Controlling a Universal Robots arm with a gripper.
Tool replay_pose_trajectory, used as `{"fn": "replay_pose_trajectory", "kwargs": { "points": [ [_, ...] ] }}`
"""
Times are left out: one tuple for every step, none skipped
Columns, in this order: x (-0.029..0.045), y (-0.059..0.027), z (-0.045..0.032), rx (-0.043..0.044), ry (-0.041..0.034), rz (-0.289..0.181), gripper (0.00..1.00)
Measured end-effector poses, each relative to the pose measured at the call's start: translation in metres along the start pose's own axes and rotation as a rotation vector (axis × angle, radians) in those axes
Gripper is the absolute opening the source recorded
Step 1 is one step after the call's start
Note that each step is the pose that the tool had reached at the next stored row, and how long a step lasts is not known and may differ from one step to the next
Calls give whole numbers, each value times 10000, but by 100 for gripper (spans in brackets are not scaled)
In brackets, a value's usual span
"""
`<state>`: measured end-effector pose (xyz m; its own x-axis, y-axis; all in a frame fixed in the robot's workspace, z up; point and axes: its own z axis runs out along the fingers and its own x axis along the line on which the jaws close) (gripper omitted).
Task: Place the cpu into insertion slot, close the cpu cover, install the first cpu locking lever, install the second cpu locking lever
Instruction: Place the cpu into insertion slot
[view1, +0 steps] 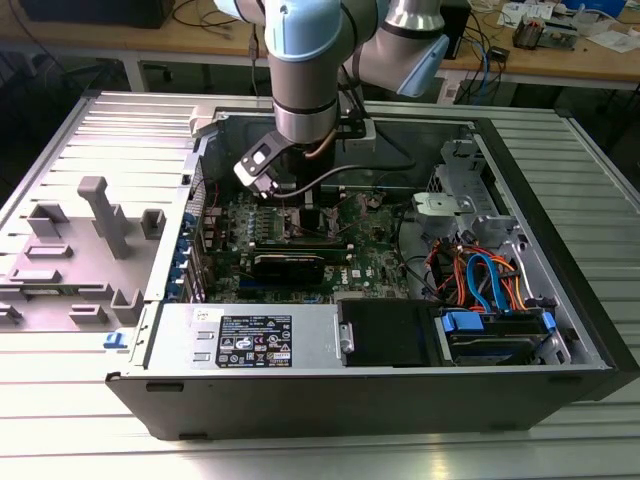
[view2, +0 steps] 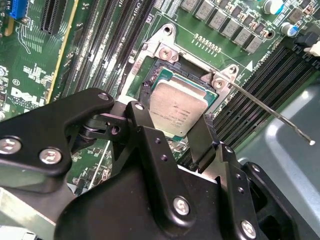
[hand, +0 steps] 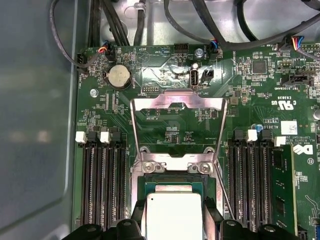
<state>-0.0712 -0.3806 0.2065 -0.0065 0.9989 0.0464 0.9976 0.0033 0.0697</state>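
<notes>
While the arm (view1: 305, 60) reaches down into the open computer case (view1: 350, 400), we see the gripper (view2: 170, 125) clenched on the cpu (view2: 180, 100), its black fingers (view2: 145, 125) pressing two opposite edges of the silver chip. The chip hangs right over the insertion slot (hand: 172, 179). From these angles it seems to sit just above the socket rather than fully seated, though we can't say for sure. In the first wrist view the cpu cover (hand: 205, 100) lies flipped open, back over the green motherboard (hand: 250, 90) beyond the slot. A thin locking lever (view2: 265, 107) juts free beside the socket, unlatched, running out over the long black memory slots (view2: 257, 77).
</notes>
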Motion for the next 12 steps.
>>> {"fn": "replay_pose_trajectory", "kwargs": {
  "points": [
    [0,1,2,-19,1,1,54],
    [0,1,4,-59,2,0,54],
    [1,1,6,-148,0,-6,54],
    [0,1,6,-212,-5,-10,54],
    [-1,1,10,-246,-7,-13,54],
    [-1,0,15,-252,-6,-13,54],
    [-1,-1,17,-252,-8,-13,54],
    [-2,-2,22,-252,-7,-12,54],
    [-2,-5,25,-253,-7,-9,54],
    [-3,-9,28,-252,-8,-8,54],
    [-3,-11,32,-253,-7,-11,54],
    [-2,-11,36,-253,-5,-11,54]
  ]
}}
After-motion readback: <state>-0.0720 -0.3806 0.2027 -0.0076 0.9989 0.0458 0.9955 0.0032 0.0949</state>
